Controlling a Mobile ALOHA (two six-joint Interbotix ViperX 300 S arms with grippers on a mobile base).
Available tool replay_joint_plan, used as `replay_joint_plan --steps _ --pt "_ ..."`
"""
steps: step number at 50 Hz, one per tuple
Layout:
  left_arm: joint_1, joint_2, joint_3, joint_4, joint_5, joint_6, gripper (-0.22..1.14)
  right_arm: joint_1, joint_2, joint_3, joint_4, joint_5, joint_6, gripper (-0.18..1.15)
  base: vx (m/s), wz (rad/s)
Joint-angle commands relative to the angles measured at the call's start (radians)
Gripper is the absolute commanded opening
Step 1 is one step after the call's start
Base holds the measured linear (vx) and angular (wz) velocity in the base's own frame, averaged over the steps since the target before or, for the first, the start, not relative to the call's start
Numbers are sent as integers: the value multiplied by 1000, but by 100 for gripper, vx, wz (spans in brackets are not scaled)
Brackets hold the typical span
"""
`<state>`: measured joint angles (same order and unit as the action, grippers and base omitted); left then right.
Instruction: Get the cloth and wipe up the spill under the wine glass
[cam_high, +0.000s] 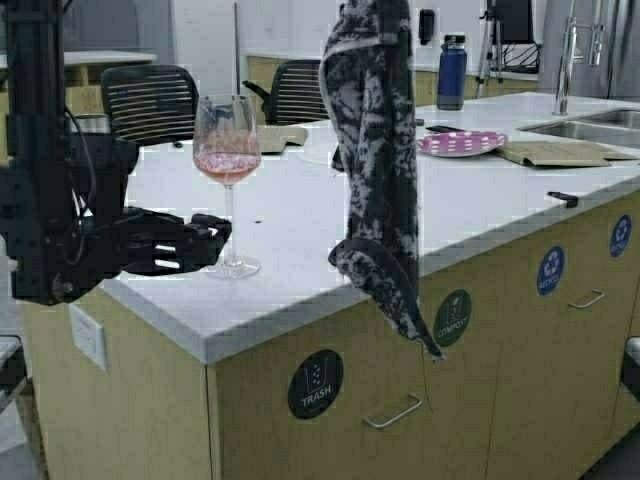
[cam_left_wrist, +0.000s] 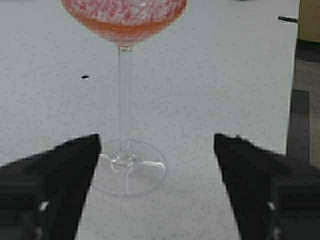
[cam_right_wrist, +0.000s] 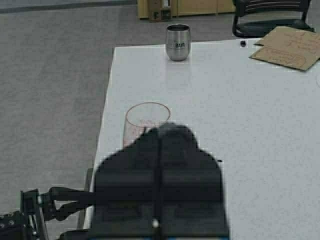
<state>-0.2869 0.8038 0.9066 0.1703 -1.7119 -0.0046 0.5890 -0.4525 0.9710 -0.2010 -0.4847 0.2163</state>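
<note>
The wine glass (cam_high: 227, 150) stands upright with pink liquid near the front left corner of the white counter (cam_high: 300, 215). My left gripper (cam_high: 215, 238) is open at counter height just left of the glass's foot. In the left wrist view the foot and stem (cam_left_wrist: 124, 100) stand in line with the gap between the fingers, with my left gripper (cam_left_wrist: 156, 142) empty. The dark floral cloth (cam_high: 375, 160) hangs limp from the top of the high view, right of the glass, its tail below the counter's front edge. My right gripper (cam_right_wrist: 160, 132) is shut and high above the glass (cam_right_wrist: 145, 116).
A steel tumbler (cam_right_wrist: 178, 42) and tan paper sheets (cam_right_wrist: 287, 47) lie at the counter's far side. A pink plate (cam_high: 461, 143), a blue bottle (cam_high: 451, 72) and a sink (cam_high: 590, 125) are at the right. Office chairs (cam_high: 150, 100) stand behind the counter.
</note>
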Motion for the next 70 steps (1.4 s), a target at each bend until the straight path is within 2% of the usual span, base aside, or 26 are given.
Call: replay_joint_plan --steps 1,20,31,38,53,60,70 --pt "-5 9 -34 -2 -8 -3 100 2 -9 -12 2 -17 -2 6 9 -3" --pt "-5 63 -132 -49 -8 -9 100 2 14 -31 2 -41 -2 6 8 -2" --pt "-3 95 -222 -26 -6 -51 100 2 14 -29 2 -46 -2 6 6 2" --pt "-5 110 -282 25 6 -103 100 2 18 -29 2 -44 -2 6 5 2" --pt "-9 109 -308 38 20 -132 98 2 60 -64 41 -51 2 6 4 0" --pt "-17 104 -308 38 20 -132 83 -6 103 -107 149 -84 -2 6 3 0" --pt "-21 101 -298 38 20 -127 42 -41 175 -170 210 -183 0 6 2 0"
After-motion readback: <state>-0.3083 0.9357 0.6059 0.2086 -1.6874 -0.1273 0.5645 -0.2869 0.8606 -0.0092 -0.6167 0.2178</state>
